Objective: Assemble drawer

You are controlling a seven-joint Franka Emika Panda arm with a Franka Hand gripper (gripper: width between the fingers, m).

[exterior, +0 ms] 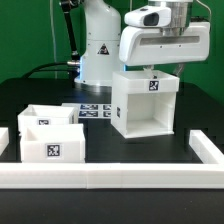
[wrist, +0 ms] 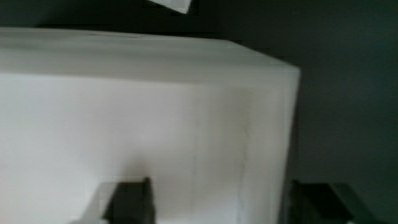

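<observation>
I see housing (exterior: 146, 104) standing upright, two trays (exterior: 50, 146) toward exterior view's left. Gripper (wrist: 228, 204) over housing top, jaws spread, holding nothing. I judge plastic light, stiff, slick: pinch side wall

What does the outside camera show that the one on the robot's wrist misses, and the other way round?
Only the exterior view shows the two open-top trays, the marker board, the long white border rail and the robot arm.

Only the wrist view shows, close up, the two dark fingers set wide apart.

Both show the large white housing with the gripper right above it. The wrist view sees just part of its open top.
</observation>
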